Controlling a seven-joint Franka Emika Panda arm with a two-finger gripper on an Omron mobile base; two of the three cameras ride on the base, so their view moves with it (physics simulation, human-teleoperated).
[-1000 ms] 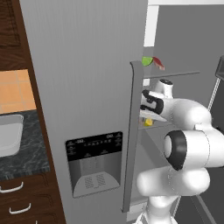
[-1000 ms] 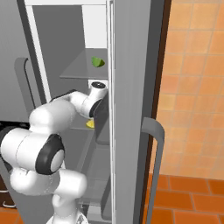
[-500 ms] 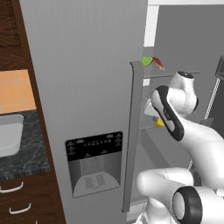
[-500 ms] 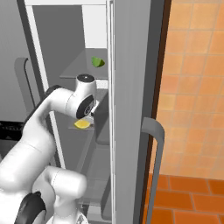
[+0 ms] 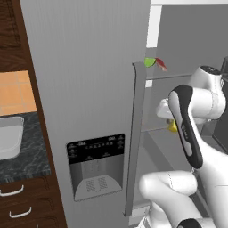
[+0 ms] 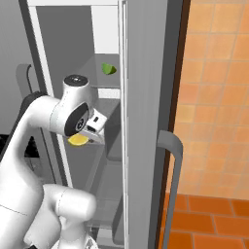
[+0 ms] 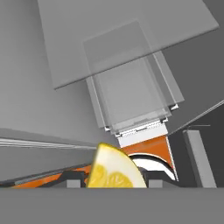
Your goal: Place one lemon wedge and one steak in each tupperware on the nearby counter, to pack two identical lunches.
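Observation:
My gripper (image 6: 85,137) is shut on a yellow lemon wedge (image 6: 77,141), held in front of the open fridge's middle shelf. In the hand view the wedge (image 7: 114,168) sits cut face up between the fingertips of the gripper (image 7: 114,183). From the left base view the same wedge (image 5: 172,127) peeks out below the white hand. A second, greener lemon wedge (image 5: 149,62) lies on the upper shelf next to a red steak (image 5: 161,65); that green wedge (image 6: 108,69) also shows from the right. The black speckled counter (image 5: 26,160) lies at the far left.
The grey fridge door (image 5: 89,89) with its dispenser panel stands between the arm and the counter. A light-grey rounded basin (image 5: 9,139) is at the counter's left edge; tupperware or sink, I cannot tell. Orange wall tiles (image 6: 214,97) are at the right.
The arm has folded upward and the hand has drawn back a little from the middle shelf, carrying the yellow wedge outward. The grip has stayed shut.

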